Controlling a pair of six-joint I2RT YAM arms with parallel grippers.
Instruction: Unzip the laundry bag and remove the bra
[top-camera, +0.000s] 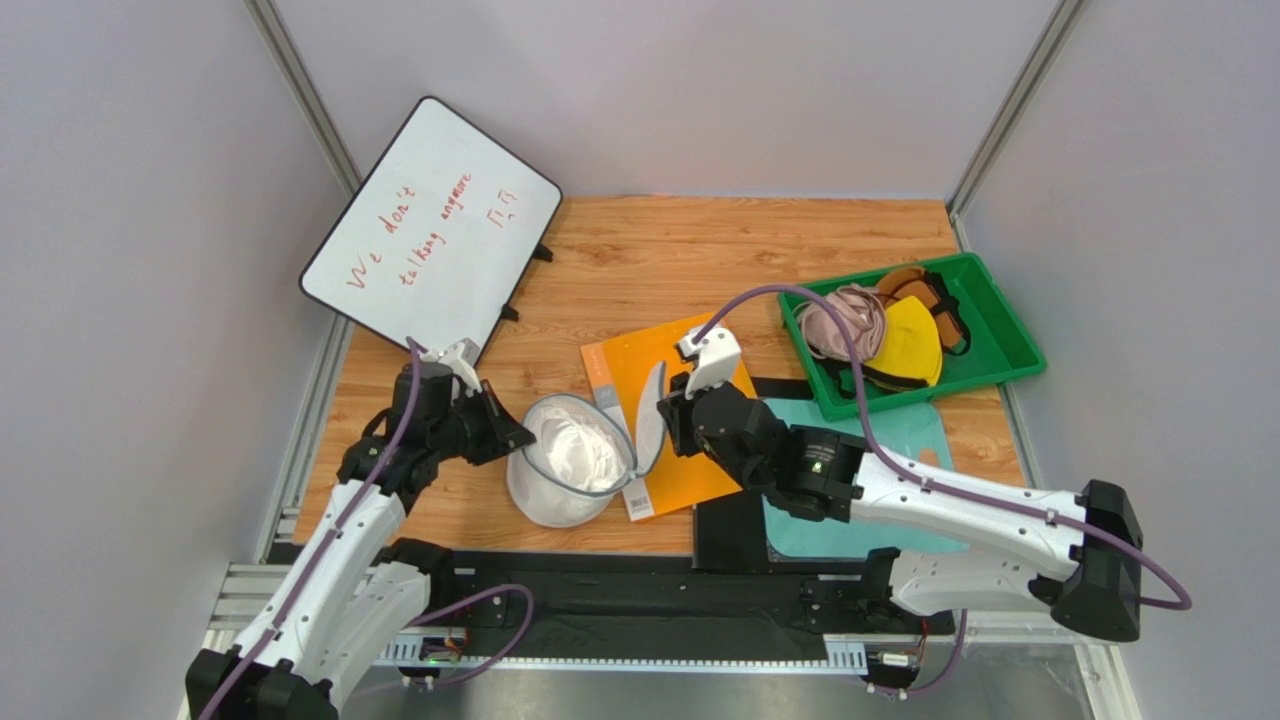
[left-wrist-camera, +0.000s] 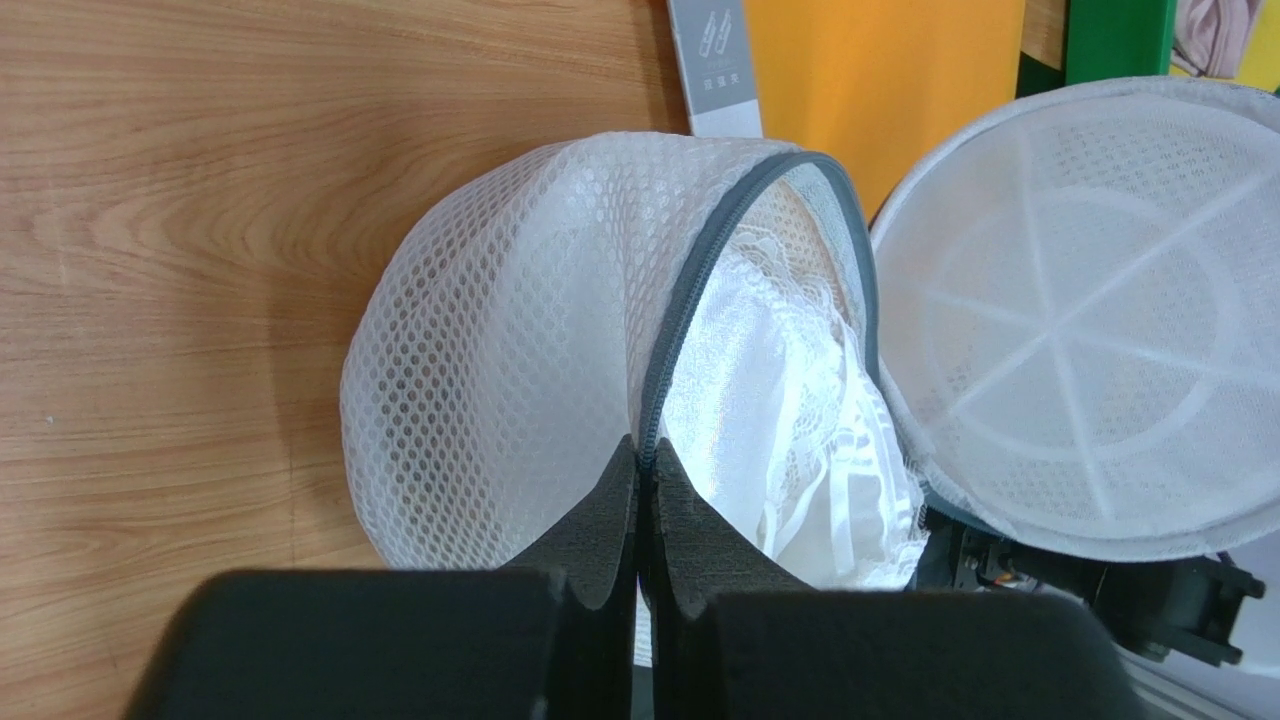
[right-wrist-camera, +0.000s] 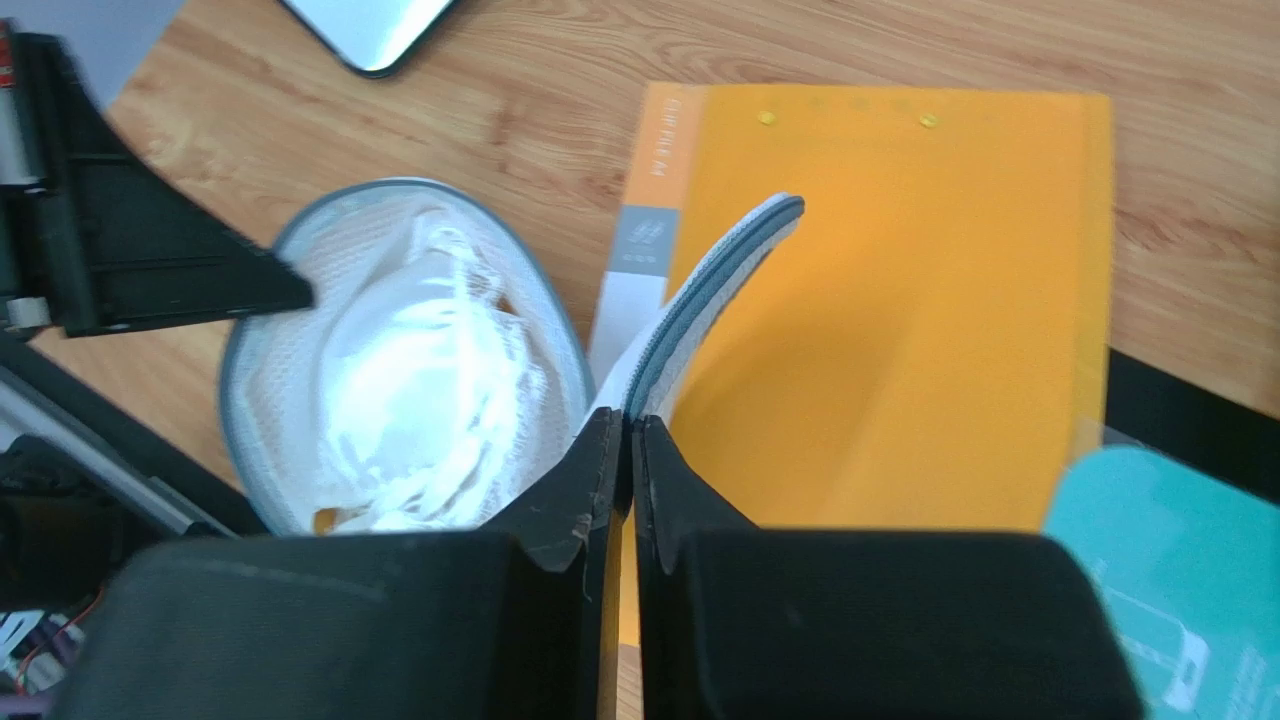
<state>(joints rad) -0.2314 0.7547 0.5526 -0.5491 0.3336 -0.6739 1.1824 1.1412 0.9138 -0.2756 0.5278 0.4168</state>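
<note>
Laundry bag mouth up, lid upright, left pincer pinching rim, right pincer pinching lid.

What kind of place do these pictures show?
Probably a robot test booth, not a home: plain grey partition walls enclose a wooden tabletop, and a white whiteboard with red handwriting stands at the back.

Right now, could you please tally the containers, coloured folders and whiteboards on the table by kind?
Containers: 2, laundry bag and green bin
Coloured folders: 2, orange folder and teal folder
Whiteboard: 1
Total: 5
</note>
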